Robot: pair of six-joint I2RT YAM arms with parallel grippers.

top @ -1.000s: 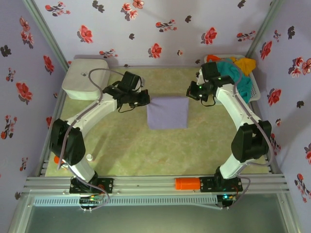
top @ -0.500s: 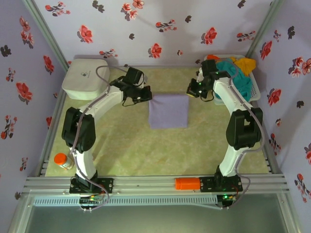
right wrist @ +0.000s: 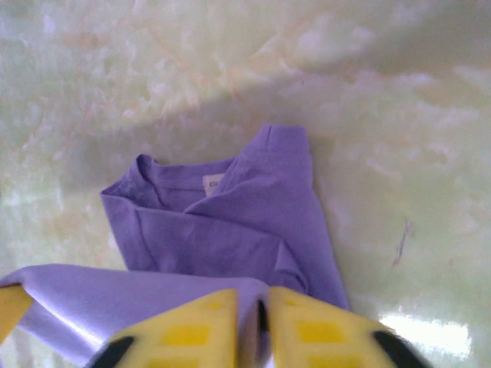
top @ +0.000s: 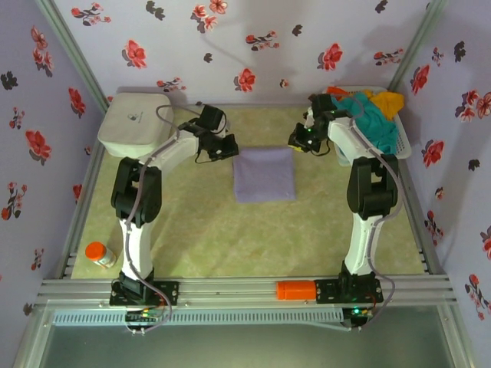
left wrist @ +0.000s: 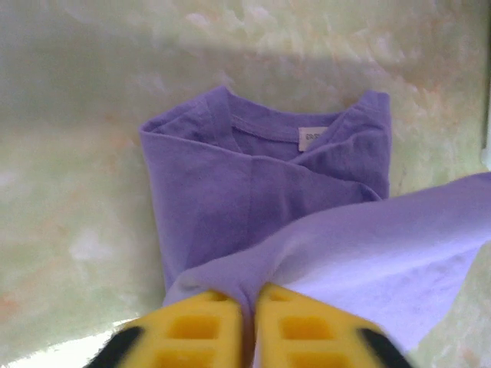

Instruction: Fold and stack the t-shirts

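Note:
A pale lavender t-shirt [top: 265, 175] lies as a folded rectangle on the green table mat. My left gripper [top: 228, 147] is at its back left corner and my right gripper [top: 295, 142] at its back right corner. In the left wrist view the yellow fingers [left wrist: 203, 326] are pinched on a lifted fold of the lavender t-shirt [left wrist: 230, 199], with the collar and label beyond. The right wrist view likewise has the lavender t-shirt [right wrist: 253, 215] caught between the fingers [right wrist: 307, 330]. Teal, orange and yellow t-shirts [top: 368, 115] are heaped in a basket at the back right.
A white rounded box [top: 134, 123] sits at the back left corner. An orange-capped bottle [top: 96, 253] stands near the left edge. An orange block [top: 295, 290] lies on the front rail. The white basket's rim [top: 402, 142] is close beside my right arm.
Both grippers moved down and toward the back of the table with the shirt's edge in them. The orange-capped bottle came into full view.

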